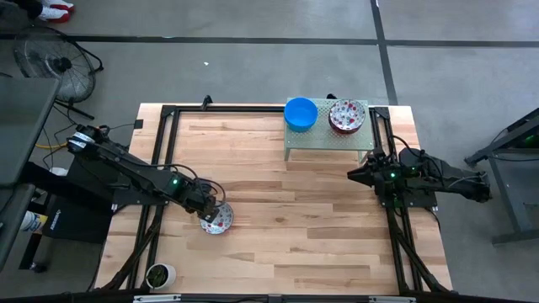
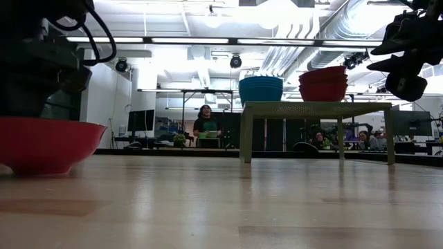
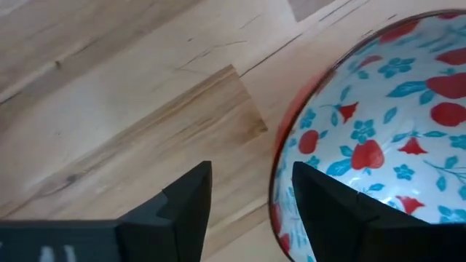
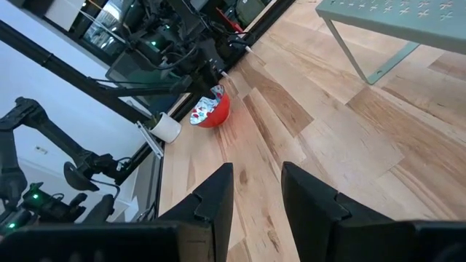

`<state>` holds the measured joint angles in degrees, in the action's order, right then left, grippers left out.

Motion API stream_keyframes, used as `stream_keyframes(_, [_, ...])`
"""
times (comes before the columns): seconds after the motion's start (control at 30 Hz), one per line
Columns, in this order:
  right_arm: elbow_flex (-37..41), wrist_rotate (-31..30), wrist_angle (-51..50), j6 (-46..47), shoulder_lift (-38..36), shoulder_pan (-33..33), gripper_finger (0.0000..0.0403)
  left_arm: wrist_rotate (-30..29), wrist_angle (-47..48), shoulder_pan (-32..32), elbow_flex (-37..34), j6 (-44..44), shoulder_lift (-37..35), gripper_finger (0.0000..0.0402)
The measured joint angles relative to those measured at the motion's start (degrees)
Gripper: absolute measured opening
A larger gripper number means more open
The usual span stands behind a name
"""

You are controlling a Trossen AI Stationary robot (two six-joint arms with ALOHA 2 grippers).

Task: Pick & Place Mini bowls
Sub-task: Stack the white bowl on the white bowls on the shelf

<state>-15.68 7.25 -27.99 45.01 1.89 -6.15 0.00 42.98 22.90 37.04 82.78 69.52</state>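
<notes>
Here left jaws [image 3: 247, 211] stand open, empty, straddling the floral bowl's [image 3: 378, 145] near rim on the tabletop [image 3: 109, 94]; right arm waits well apart.

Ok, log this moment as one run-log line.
left gripper: open, fingers straddling rim of floral bowl on table | right gripper: open, empty, beside green stand | stand: blue stack, floral stack

Left tool [image 1: 212, 214] is hanging low with fingers parted, while the right tool [image 1: 357, 174] is hovering open too.
</notes>
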Motion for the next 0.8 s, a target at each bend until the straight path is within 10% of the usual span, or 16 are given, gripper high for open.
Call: stream_keyframes(0.8, [0.00, -0.22, 0.00, -0.02, 0.00, 0.00, 0.0105, -0.29, -6.66, 0.00, -2.01, -1.45, -0.04, 0.0010])
